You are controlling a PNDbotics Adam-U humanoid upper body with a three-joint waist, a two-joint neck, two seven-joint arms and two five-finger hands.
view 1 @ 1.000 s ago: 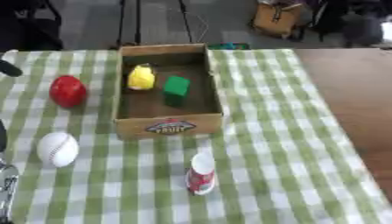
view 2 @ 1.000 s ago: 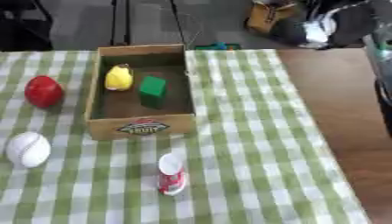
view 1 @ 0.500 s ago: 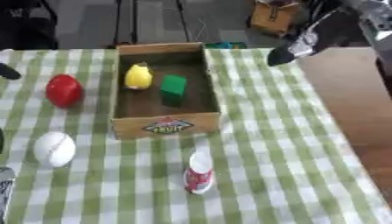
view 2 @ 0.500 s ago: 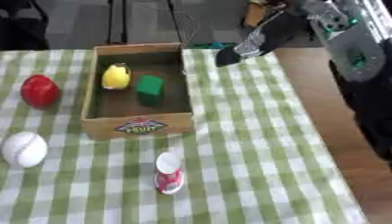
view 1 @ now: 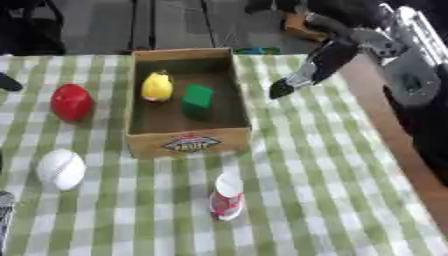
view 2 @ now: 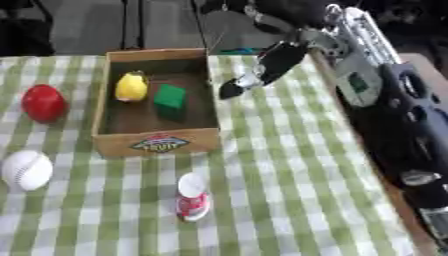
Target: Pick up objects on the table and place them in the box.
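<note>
Green-and-white checked cloth [view 1: 332, 165] covers the table where a cardboard box [view 1: 188, 142] holds a yellow object [view 1: 157, 86] and a green block [view 1: 198, 96] side by side. Outside the box, a red ball [view 1: 71, 101] and a white ball [view 1: 60, 169] lie to its left, while a small white-and-red cup [view 1: 227, 197] stands on the cloth just in front of it. From the upper right, the robot's right hand [view 1: 317, 66] reaches above the cloth just beside the box's right wall, fingers extended and holding nothing. A dark tip at the view's left edge cannot be identified.
</note>
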